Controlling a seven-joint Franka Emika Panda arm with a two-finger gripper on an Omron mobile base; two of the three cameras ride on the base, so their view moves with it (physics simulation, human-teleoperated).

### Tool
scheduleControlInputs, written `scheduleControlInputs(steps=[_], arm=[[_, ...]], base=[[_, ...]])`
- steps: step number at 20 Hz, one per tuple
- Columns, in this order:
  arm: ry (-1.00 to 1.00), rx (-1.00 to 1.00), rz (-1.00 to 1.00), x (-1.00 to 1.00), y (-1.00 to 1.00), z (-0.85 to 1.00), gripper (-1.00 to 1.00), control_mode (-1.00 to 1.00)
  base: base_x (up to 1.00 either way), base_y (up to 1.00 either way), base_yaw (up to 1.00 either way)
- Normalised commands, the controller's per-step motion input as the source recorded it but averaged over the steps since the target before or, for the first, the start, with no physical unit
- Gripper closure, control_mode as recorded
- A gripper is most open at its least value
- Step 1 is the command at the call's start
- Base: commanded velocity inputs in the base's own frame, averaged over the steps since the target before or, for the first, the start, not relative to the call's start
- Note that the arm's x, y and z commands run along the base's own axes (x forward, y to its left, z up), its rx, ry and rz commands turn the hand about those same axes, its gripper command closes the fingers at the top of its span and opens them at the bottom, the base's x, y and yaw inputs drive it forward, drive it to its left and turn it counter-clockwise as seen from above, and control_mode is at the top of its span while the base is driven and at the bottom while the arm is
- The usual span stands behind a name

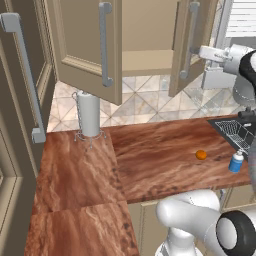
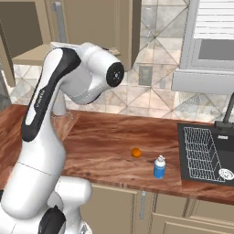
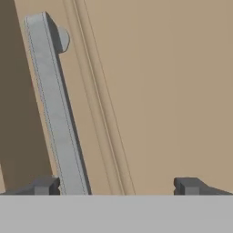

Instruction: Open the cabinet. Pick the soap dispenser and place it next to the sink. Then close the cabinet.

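Left base view: the cabinet [image 1: 100,40] stood open at top; the soap dispenser [image 1: 236,162] sat lower right on the wooden tabletop [image 1: 150,150] beside the sink [image 1: 235,131].

Right base view: tiled wall, no legible writing.

Hand view: the tool [image 3: 116,186] was spread wide, empty, facing a door handle [image 3: 54,104].

The cabinet [image 1: 87,45] hangs above the counter [image 1: 150,160] with both doors swung open. On the counter, the paper towel roll [image 1: 89,114] stands at the back edge, below the left door. The sink [image 2: 205,153] is sunk into the counter's right end. The soap dispenser [image 2: 159,167] stands near the front edge, just left of the sink. The ball [image 2: 135,152] lies left of the dispenser, slightly farther back.
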Motion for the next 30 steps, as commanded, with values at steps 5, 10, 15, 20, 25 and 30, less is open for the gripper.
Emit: scheduleControlInputs(steps=[5,10,15,20,25,30], arm=[[0.00,0.00,-0.30,0.19,0.22,0.00,-1.00,-1.00],[0.00,0.00,-0.23,0.06,0.10,0.00,-1.00,-1.00],[0.00,-0.01,-0.19,0.16,0.09,0.00,-1.00,-1.00],[0.03,-0.02,-0.16,0.31,0.08,0.00,-1.00,-1.00],[0.08,-0.03,-0.15,0.42,0.03,0.00,-1.00,-1.00],[0.09,-0.02,-0.11,0.36,0.00,0.02,-1.00,-1.00]], base=[[0.00,0.00,0.00],[0.00,0.00,0.00],[0.00,0.00,0.00],[0.00,0.00,0.00],[0.00,0.00,0.00],[0.00,0.00,0.00]])
